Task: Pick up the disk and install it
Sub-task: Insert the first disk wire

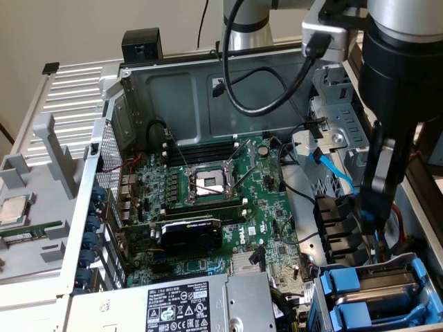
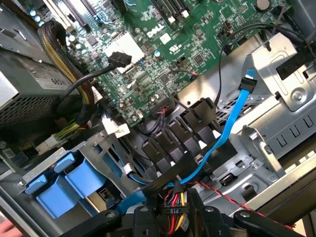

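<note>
One open computer case (image 1: 208,90) crowds everything, so snagging looks the main risk. The arm (image 1: 401,83) hangs at two o'clock in the exterior view; the disk (image 1: 346,283) sits caged at five o'clock. The gripper (image 1: 365,211) is down among loose wiring: a blue cable (image 2: 236,116) or the black plug (image 2: 174,210) at it could drag. Whether that plug is clamped, I cannot tell. Bare sheet metal below, little clearance.

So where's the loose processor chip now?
The processor chip lies at the exterior view's far left, outside the computer case, on the grey panel beside a green memory stick.
</note>
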